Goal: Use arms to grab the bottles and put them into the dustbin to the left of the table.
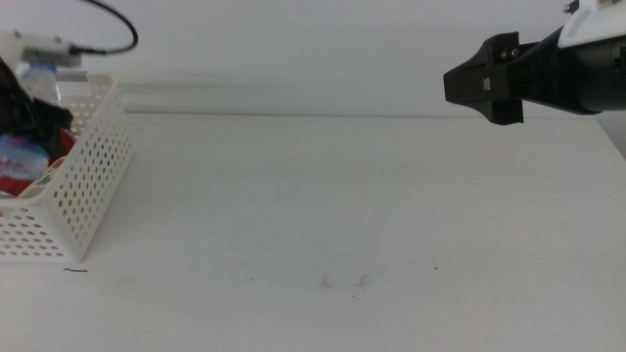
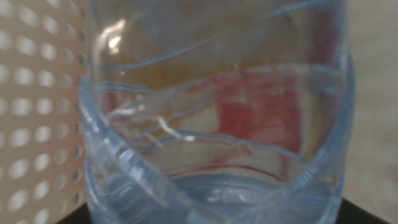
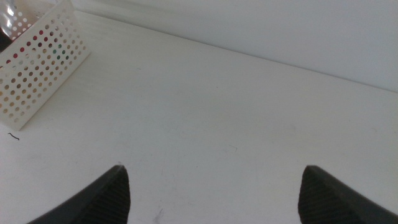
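Middle view: dustbin (image 1: 83, 181) at 9 o'clock on the bench (image 1: 342, 215), left tool (image 1: 24, 112) inside it, right tool (image 1: 484, 86) hovering at 2 o'clock. Left wrist view: clear water bottle (image 2: 211, 124) fills the frame against the perforated bin wall; can't tell the grip. Right wrist view: right tool's jaws spread wide, empty.

White perforated dustbin (image 1: 83, 176) sits at the frame's left edge; clear water bottle (image 2: 211, 124) on its side inside it, red can (image 1: 14, 182) beneath.
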Motion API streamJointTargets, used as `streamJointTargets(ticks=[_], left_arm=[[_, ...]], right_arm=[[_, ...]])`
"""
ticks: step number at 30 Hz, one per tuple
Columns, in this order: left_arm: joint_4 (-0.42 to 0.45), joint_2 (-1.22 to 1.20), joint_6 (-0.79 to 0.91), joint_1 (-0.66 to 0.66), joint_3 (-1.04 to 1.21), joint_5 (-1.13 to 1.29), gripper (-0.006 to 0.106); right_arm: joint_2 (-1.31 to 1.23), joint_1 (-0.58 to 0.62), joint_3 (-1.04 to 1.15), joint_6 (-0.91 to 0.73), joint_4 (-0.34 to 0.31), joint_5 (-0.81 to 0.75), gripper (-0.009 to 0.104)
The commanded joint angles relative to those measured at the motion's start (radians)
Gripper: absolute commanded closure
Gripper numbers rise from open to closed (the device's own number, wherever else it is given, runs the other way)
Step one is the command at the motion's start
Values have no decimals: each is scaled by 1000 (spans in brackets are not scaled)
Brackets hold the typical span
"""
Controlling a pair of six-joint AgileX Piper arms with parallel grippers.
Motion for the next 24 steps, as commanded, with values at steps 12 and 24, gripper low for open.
streamJointTargets(ticks=[12, 24], left_arm=[[20, 18, -25, 4, -32, -12, 7], [-1, -413, -108, -176, 235, -121, 7]], right_arm=[[-5, 0, 0, -2, -4, -9, 4], [-5, 0, 0, -2, -4, -9, 4]])
